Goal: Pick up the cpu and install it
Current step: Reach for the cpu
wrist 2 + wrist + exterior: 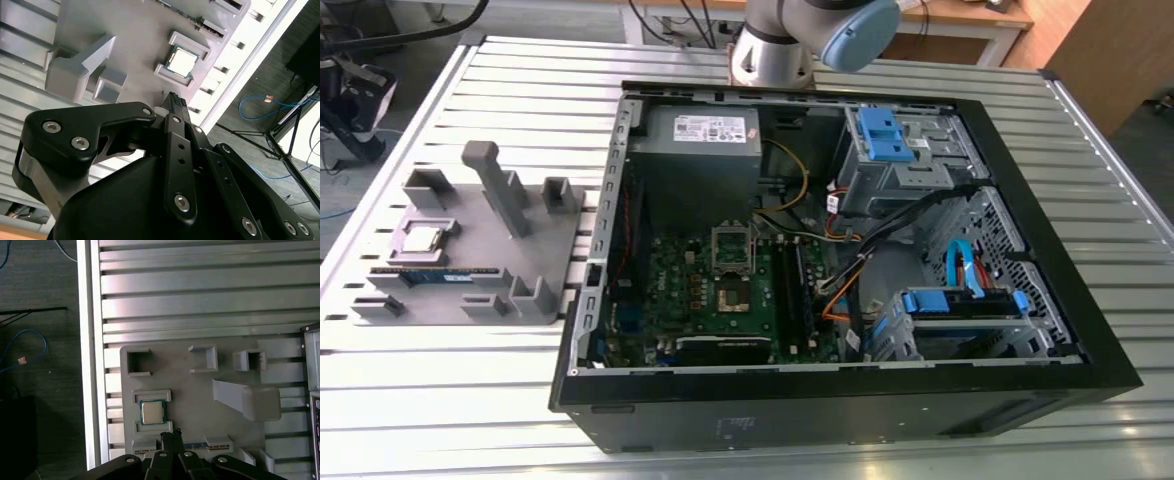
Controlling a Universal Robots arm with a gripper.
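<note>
Silver cpu (pixel 151 412) in grey tray (pixel 200 405) recess, closed empty gripper (pixel 170 436) near, its base cut off.

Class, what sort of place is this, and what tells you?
Probably a robotics workbench for computer assembly: an open computer case, a slatted metal table, a grey fixture holding the cpu.

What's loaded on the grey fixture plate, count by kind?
On the grey fixture plate:
cpu: 1
memory stick: 1
Total: 2
</note>
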